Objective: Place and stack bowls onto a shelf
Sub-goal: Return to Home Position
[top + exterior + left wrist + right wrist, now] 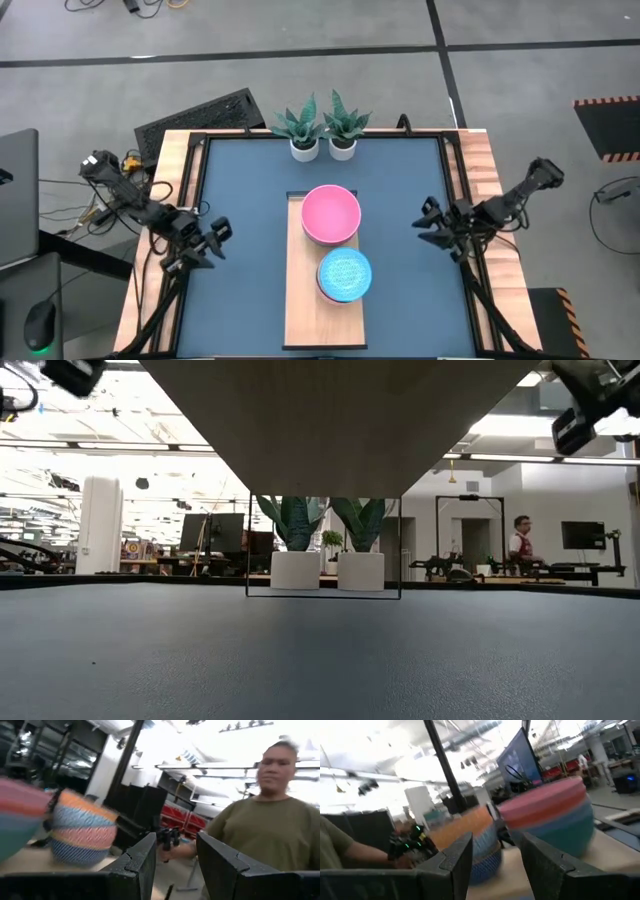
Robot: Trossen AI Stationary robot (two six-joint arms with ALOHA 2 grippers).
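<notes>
Every bowl in view is sitting on the shelf (300,300), which is running from twelve to six o'clock down the middle of the table (240,180). The big bowls (331,214), pink on top, are resting toward the twelve o'clock end. The small bowls (345,275), with a light blue patterned one on top, are standing just beside them at their six o'clock. The stacking looks finished, so what is left seems to be parking the arms.

The left gripper (213,243) is hanging at nine o'clock of the shelf, apart from it, jaws spread and holding nothing. The right gripper (424,222) is hanging at three o'clock, likewise spread and empty. Both are pointing inward at the stacks.

To do this well, each arm should be drawing straight outward first, the left toward nine and the right toward three. Any swing or drop should come only after that, so no finger is sweeping toward the bowls. The low view is looking under the shelf, which is standing raised on a thin frame, so even a light knock could probably shift both stacks. The jaws can be left spread as they are.

A person (260,835) is standing close beyond the table, so slow, predictable motion is the safer choice. The plant pots (323,148) at twelve o'clock are lying outside either path.
</notes>
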